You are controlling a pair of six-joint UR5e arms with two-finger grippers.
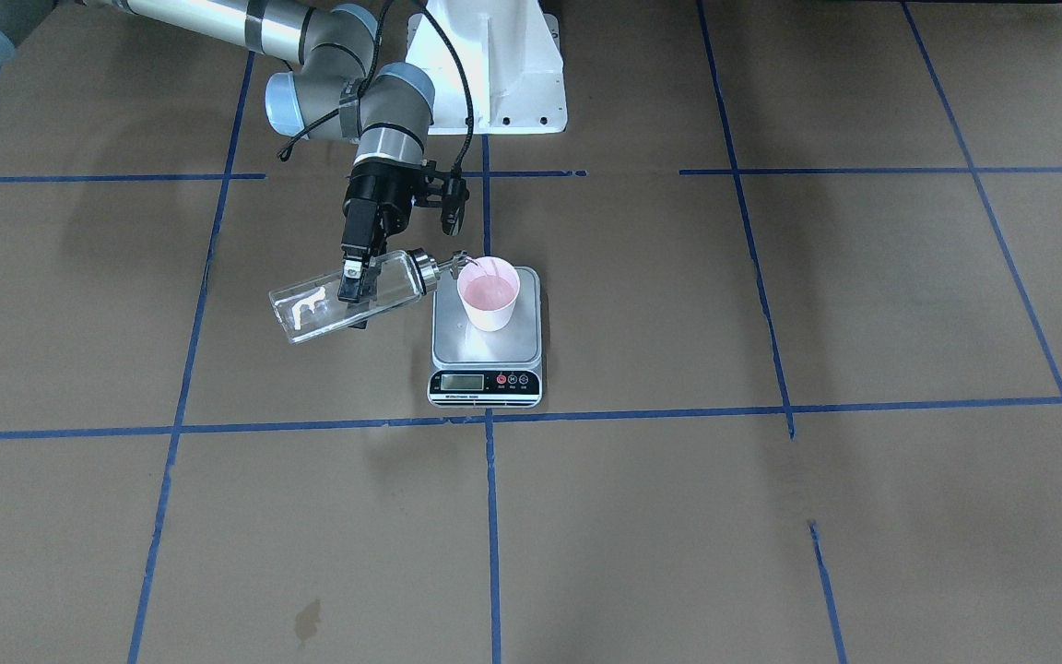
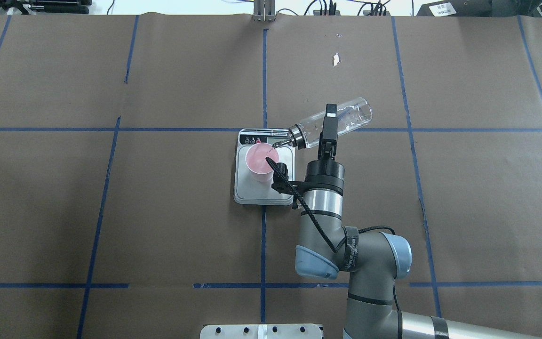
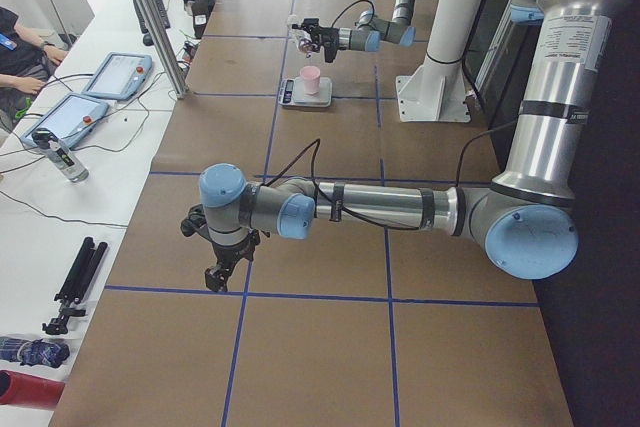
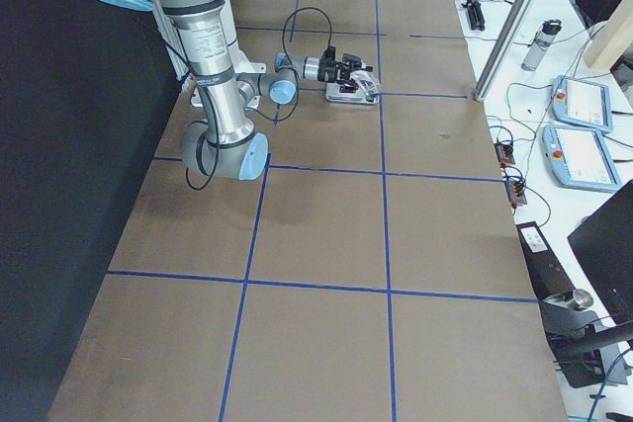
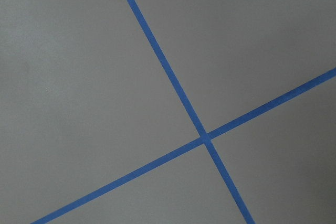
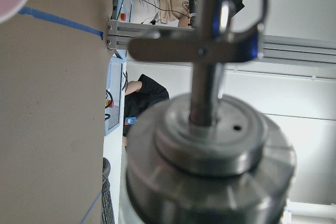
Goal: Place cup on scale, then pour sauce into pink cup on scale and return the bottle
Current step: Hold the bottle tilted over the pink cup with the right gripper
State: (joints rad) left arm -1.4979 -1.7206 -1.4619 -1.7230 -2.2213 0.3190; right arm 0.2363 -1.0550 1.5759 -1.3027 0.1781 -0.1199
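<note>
Pouring is the step in hand. Nearest the front-facing camera, the scale (image 1: 457, 349) sits flat with its black display strip (image 1: 485, 380) forward, and the pale pink cup (image 1: 489, 295) stands upright on its far half. Just beyond, the thin metal spout (image 1: 454, 263) reaches over the cup's rim. The clear glass bottle (image 1: 310, 309) is tipped close to level, with the right gripper (image 1: 356, 278) clenched across its middle. A thin stream of sauce can be made out. Next, I judge, the bottle needs gentle righting, then setting down off the scale. The left gripper (image 3: 222, 272) hangs well apart; it is open.
</note>
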